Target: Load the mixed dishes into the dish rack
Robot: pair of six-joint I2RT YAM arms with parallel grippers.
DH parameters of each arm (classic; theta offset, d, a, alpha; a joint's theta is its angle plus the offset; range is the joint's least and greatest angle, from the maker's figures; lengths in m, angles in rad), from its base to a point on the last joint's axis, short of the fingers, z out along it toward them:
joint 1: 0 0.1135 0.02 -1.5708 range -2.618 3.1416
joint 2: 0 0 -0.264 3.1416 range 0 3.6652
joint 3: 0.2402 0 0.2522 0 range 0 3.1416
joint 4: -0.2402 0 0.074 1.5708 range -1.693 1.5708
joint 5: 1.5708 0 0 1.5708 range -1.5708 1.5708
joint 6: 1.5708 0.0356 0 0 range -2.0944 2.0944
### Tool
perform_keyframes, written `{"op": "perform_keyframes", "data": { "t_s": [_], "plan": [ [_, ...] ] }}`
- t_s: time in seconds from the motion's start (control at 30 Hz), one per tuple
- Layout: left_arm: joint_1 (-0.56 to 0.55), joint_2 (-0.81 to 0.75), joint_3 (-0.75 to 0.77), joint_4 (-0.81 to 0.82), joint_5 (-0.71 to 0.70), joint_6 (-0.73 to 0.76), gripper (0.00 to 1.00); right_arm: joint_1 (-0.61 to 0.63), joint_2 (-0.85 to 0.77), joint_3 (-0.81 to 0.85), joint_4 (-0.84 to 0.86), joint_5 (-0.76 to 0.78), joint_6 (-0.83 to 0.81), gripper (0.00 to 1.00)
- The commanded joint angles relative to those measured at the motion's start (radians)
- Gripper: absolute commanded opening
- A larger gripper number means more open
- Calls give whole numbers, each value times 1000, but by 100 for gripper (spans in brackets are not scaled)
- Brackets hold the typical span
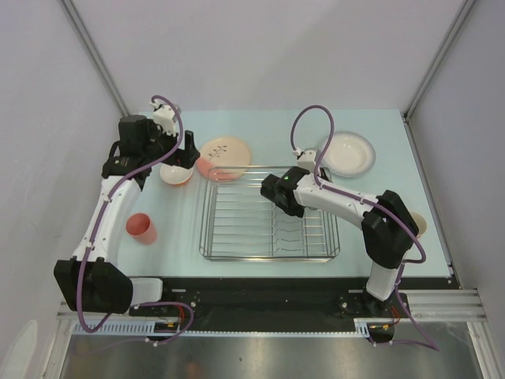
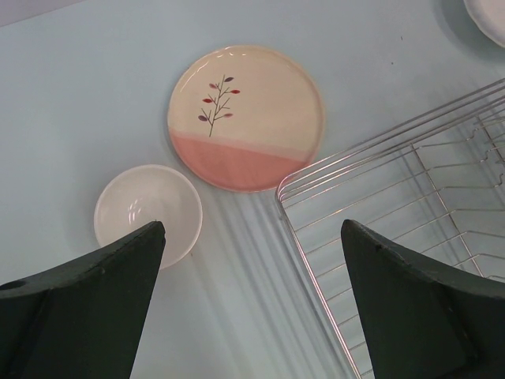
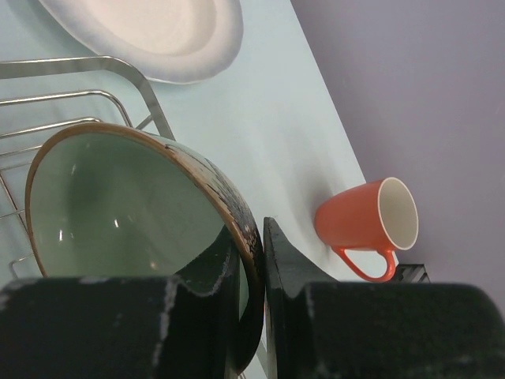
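Dish rack (image 1: 268, 225): centre of the worktop (image 1: 379, 126), with no dish seated among its tines as far as the top view shows.

Green ceramic bowl (image 3: 134, 205): held tilted over the rack's upper right corner. The right gripper (image 3: 254, 246) is clamped on its rim, one finger inside and one outside. Whether the bowl touches the wires, cannot tell.

Left gripper (image 2: 252, 229): fingers wide apart, holding nothing, hovering between the orange-outside white bowl (image 2: 146, 209) and the rack's upper left corner.

On the worktop, unloaded:
- Cream plate (image 2: 245, 118), just beside that upper left corner.
- Orange-outside white bowl, to the plate's lower left.
- Salmon-pink tumbler (image 1: 142, 229), left of the rack.
- White grey-rimmed shallow bowl (image 1: 346, 153), upper right.
- Orange mug (image 3: 367, 217), far right.

Judgement: barely begun. One of six dishes is going in and five are left.

Hard to see: in the top view the green bowl is hidden under the right gripper and the mug is mostly behind the right arm. The shallow bowl is cut off at the top of the right wrist view.
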State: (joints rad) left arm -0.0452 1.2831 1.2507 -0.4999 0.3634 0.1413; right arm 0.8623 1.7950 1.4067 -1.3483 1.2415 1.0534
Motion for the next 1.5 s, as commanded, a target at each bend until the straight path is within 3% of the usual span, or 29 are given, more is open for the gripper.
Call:
{"op": "perform_keyframes", "data": {
  "t_s": [0.0,0.3,0.43,0.47,0.53,0.6,0.67,0.7,1.03,1.13,1.23,1.33,1.47],
  "plan": [
    [5,-4,21,8,28,4,100,6,-6,8,-173,99,25,0],
    [5,-7,26,9,28,6,100,35,138,9,-172,84,56,3],
    [5,-5,18,14,22,9,100,53,176,20,-170,70,74,24],
    [5,-4,13,15,20,12,100,58,178,21,-170,70,80,36],
    [7,-2,9,18,19,12,100,64,172,28,-172,70,85,42],
    [5,2,6,24,14,11,100,69,155,41,-169,65,91,54],
    [5,5,3,29,16,11,100,72,147,57,-169,72,91,75],
    [5,8,1,29,17,9,100,72,144,63,-169,73,86,78],
    [5,74,-30,89,-44,32,100,93,-18,270,-169,46,13,90],
    [1,131,-40,116,-118,49,100,93,-117,349,-167,32,29,91],
    [-33,183,-82,179,-285,98,100,92,-239,364,-132,36,17,91],
    [-50,240,-112,221,-440,127,100,57,-397,312,-23,9,-19,90],
    [-51,297,-137,259,-500,158,100,-37,-632,114,312,-112,-224,88]
  ]
}}
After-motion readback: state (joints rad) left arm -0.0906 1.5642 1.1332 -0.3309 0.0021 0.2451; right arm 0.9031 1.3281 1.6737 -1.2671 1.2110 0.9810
